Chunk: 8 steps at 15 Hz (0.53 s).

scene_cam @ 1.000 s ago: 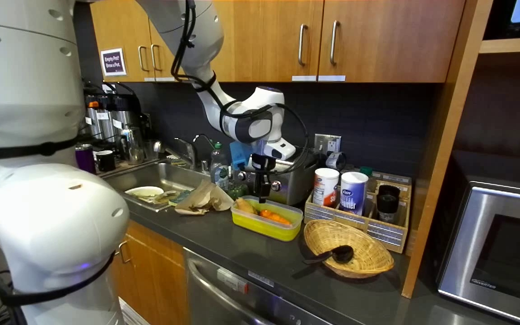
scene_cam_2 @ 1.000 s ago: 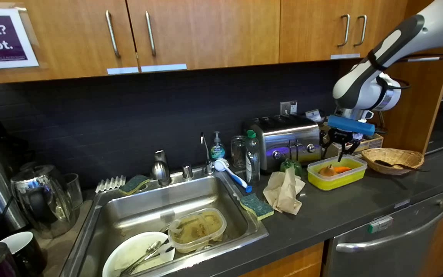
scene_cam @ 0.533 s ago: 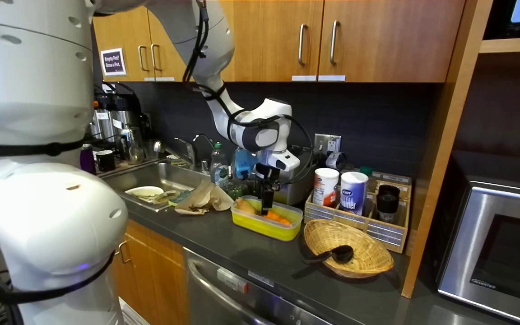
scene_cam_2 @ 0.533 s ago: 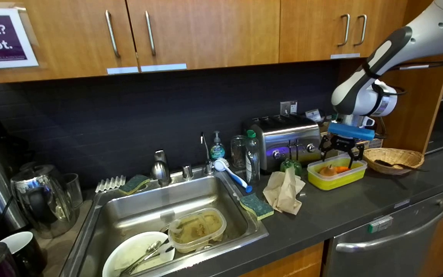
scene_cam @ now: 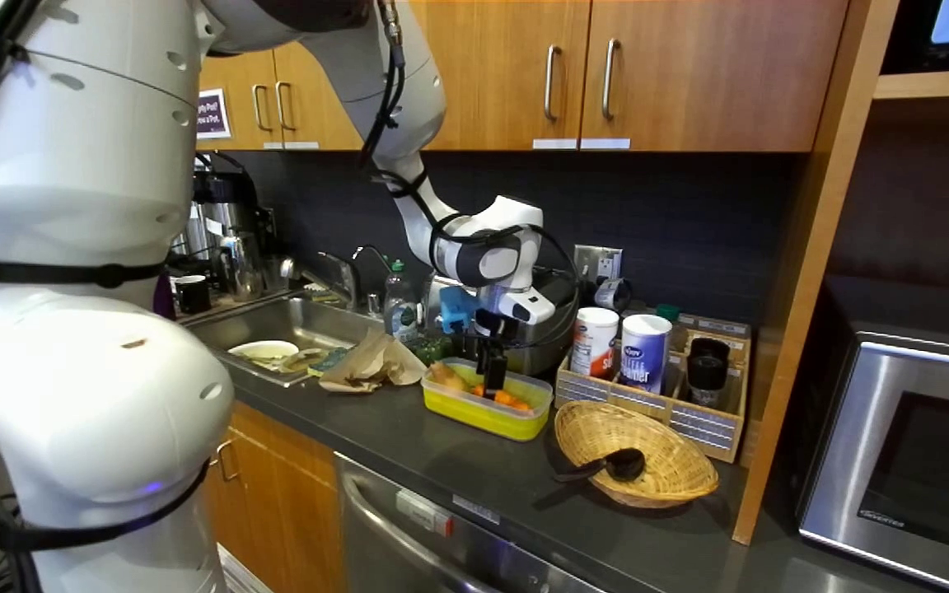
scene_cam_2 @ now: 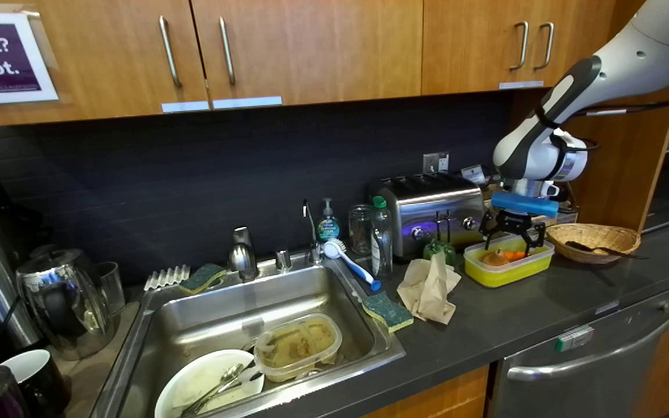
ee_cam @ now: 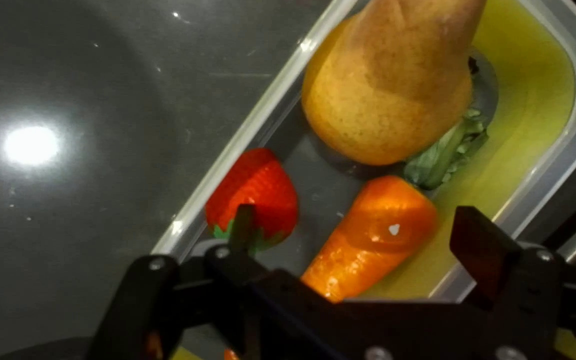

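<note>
My gripper stands open over the yellow-walled plastic container, low at its rim in both exterior views. Between the spread fingers, in the wrist view, lies an orange carrot-like piece; nothing is gripped. One fingertip overlaps a red strawberry with green leaves; whether they touch, I cannot tell. The other fingertip shows against the container's far wall. A yellow-brown pear sits toward the container's end, with a green leafy piece beside it. The gripper body hides the carrot's lower end.
A steel toaster stands right behind the container. Nearby are a wicker basket with a black ladle, a box of canisters, crumpled brown paper and a green pepper. The sink holds dishes.
The gripper has come down toward the container, and its jaws have spread wider than a second ago. The arm has shifted along with it. Container, basket and paper stay put.
</note>
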Each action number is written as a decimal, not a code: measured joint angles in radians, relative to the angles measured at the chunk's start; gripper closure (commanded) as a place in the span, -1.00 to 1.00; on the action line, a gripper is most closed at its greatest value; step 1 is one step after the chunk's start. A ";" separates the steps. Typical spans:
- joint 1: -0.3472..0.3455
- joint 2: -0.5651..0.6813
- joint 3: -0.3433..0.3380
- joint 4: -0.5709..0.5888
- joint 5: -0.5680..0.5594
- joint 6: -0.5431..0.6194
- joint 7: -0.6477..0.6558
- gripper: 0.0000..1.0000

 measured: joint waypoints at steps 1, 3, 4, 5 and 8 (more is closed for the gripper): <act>0.000 0.007 0.000 0.007 0.000 0.000 -0.003 -1.00; 0.000 0.017 0.000 0.020 0.000 -0.004 -0.010 -1.00; 0.000 0.022 0.000 0.027 0.000 -0.007 -0.014 -1.00; 0.000 0.027 0.000 0.035 0.000 -0.011 -0.019 -1.00; -0.005 0.045 -0.001 0.059 0.000 -0.026 -0.033 -1.00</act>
